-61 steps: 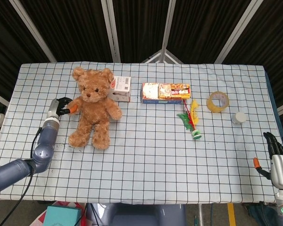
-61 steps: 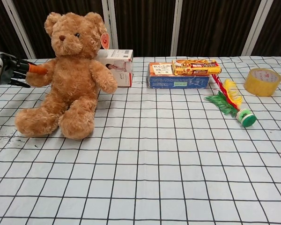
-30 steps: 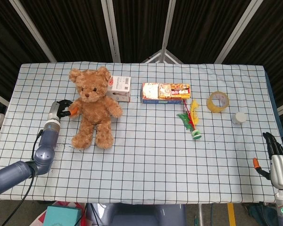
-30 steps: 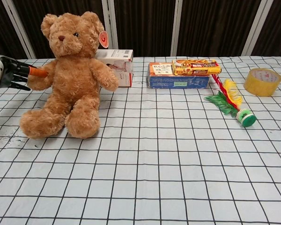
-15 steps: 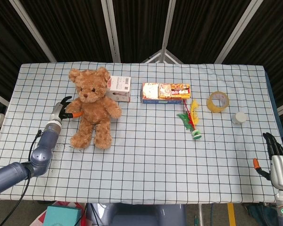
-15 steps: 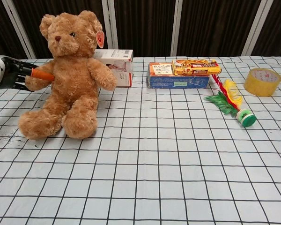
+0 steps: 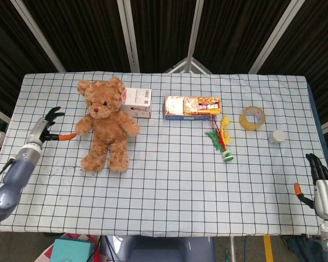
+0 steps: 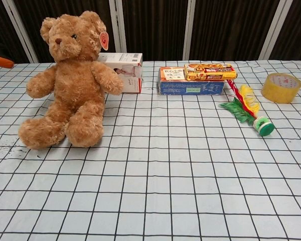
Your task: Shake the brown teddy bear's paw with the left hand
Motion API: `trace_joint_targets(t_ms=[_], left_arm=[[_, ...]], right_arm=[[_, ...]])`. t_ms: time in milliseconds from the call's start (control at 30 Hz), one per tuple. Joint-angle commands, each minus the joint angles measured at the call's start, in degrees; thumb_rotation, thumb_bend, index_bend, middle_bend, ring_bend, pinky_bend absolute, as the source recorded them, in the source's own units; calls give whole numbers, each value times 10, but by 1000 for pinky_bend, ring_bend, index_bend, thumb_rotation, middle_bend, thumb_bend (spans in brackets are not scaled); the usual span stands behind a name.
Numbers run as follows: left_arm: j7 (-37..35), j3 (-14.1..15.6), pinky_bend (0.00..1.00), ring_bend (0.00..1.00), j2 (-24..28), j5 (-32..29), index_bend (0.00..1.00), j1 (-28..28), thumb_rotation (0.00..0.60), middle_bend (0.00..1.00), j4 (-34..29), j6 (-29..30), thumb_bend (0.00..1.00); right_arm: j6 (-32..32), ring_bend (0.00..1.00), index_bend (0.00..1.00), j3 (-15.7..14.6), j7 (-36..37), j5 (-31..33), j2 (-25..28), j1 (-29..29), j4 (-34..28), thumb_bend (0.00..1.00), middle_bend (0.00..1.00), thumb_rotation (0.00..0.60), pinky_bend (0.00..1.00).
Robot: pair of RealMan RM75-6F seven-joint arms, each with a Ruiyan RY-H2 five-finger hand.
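So your left robot hand [image 7: 46, 126] has just let go: half a second back it was wrapped on the brown teddy bear [image 7: 104, 125]'s paw [image 7: 81, 127], and now it sits off to the left with its fingers spread and nothing in them, the orange-tipped thumb pointing at the paw with a clear gap between (in the chest view only that orange tip pokes in at the left edge). I'd read that as the shake being done, or at least the grip phase being over, since the bear has been jiggled around and the paw now hangs free; if you wanted another pump you'd have to reach back in. The bear itself sits on the left part of the tabletop [image 7: 169, 180], just in front of the small white box [image 7: 138, 102], touching or nearly touching it. Its long axis runs head to feet, head toward the far edge and legs stretched toward you, tilted a little so the feet land slightly left of the head; it faces the robot. Way over at the bottom right, your right robot hand [image 7: 323, 184] rests at the table's edge, dark fingers loosely extended and holding nothing.
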Motion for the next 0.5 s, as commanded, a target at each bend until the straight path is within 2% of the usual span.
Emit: trace_joint_targets(t_ms=[33,100,233,333,433,500], left_arm=[[19,25,1,0,121,112,0,87,600,92,-99,27,226],[29,37,0,0,150,163,0,116,600,89,-124,56,227],[34,66,0,0,184,292,6,190,600,68,-152,167,234],[21,83,0,0,176,373,23,226,600,48,-131,243,241],[-2,105,0,0,144,457,36,247,600,46,-74,316,245],[-21,116,0,0,121,484,44,252,600,46,-38,339,246]], right_arm=[[2,235,85,-1,-3,-2,0,0,-3,367,117,600,62],[4,235,85,-2,-5,-4,0,-1,-4,367,117,600,62],[12,235,85,-2,-10,-12,-1,-1,-6,367,117,600,62],[20,235,85,-1,-9,-17,-3,-2,-7,367,117,600,62],[38,235,85,3,-8,-25,-10,-4,-2,367,117,600,62],[46,235,85,3,-6,-29,-15,-5,3,367,117,600,62]])
